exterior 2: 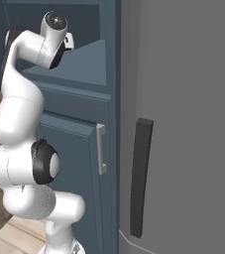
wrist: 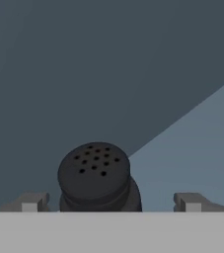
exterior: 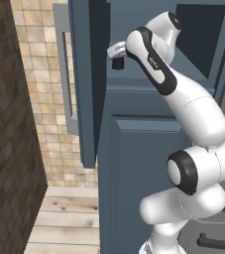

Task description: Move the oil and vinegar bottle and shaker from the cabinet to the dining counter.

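Observation:
In the hand view the shaker (wrist: 94, 175), a small near-black rounded one with a holed top, stands on the cabinet shelf (wrist: 197, 148) directly before the hand. My gripper (wrist: 111, 203) is open, one fingertip at each side of the shaker with a gap on both sides. In the left base view the gripper (exterior: 117, 58) reaches into the upper opening of the slate-blue cabinet (exterior: 134, 144), beside its swung-open door (exterior: 86, 99). The oil and vinegar bottle and the dining counter are out of view.
The open door carries a long grey bar handle (exterior: 64, 74). A grey appliance front (exterior 2: 183, 124) with a dark vertical handle (exterior 2: 141, 173) stands right of the cabinet. A dark brick wall (exterior: 10, 149) closes the left, and wooden floor (exterior: 64, 218) lies below.

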